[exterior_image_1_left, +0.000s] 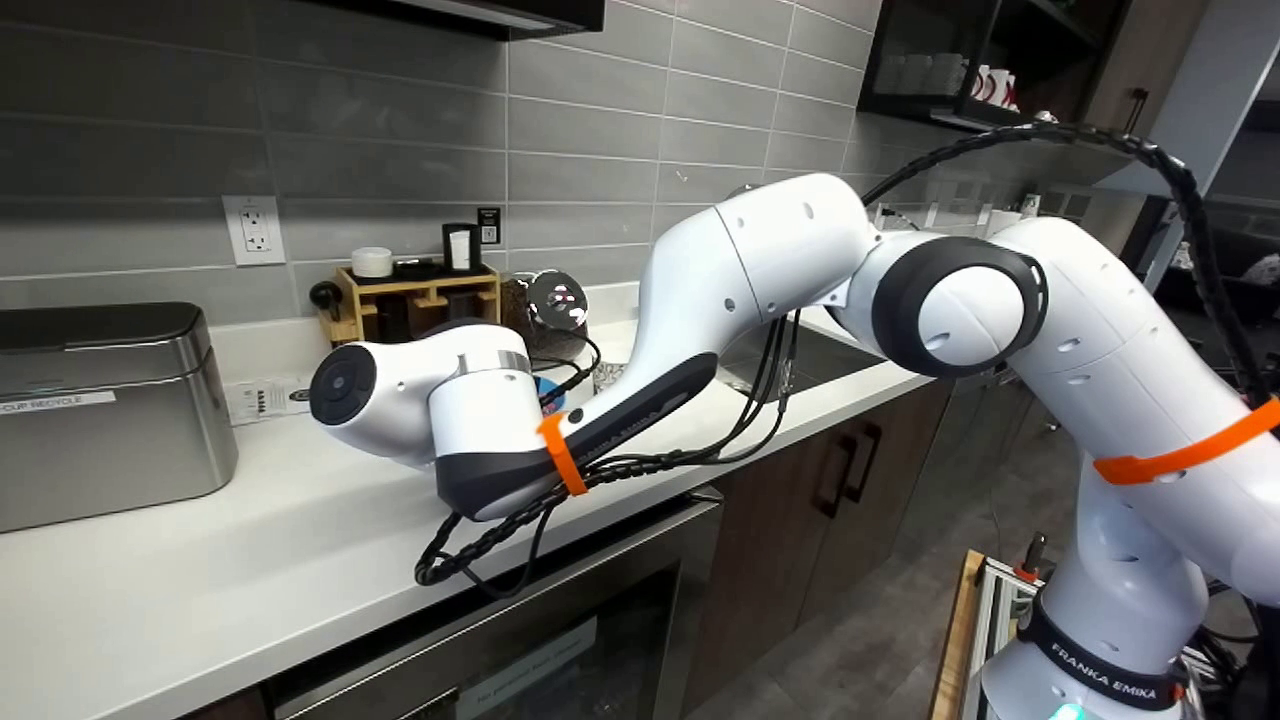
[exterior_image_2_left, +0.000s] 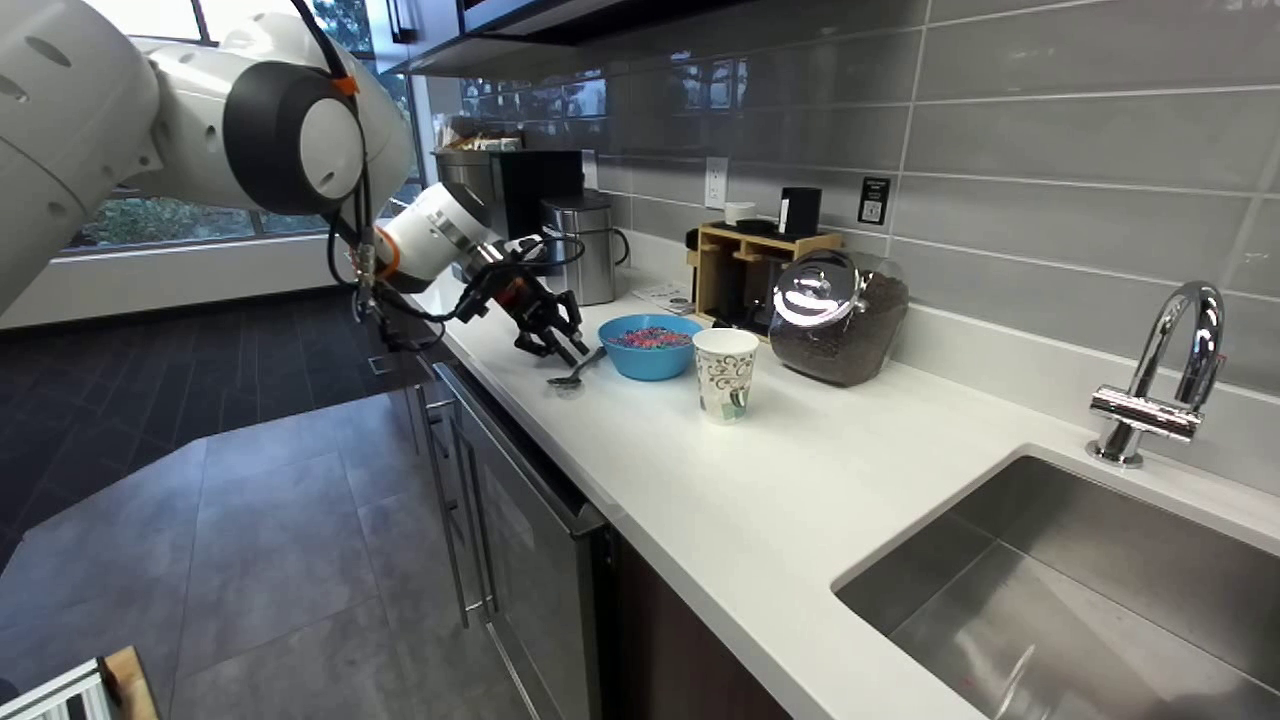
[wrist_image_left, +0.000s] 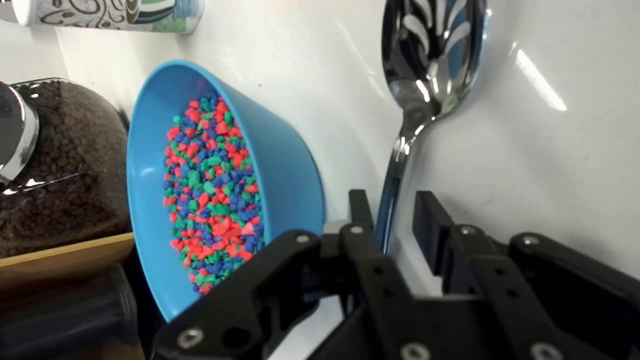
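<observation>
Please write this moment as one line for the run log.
fingers: open | between them: slotted spoon's handle, not gripped | beside: blue bowl of red, green and blue gravel-like bits | farther: patterned paper cup

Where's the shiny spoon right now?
In the wrist view, the spoon is just right of the blue bowl, its handle showing between the open jaws of the tool.

A blue bowl crowds the pincer on one side; counter opposite leaves room.
</observation>
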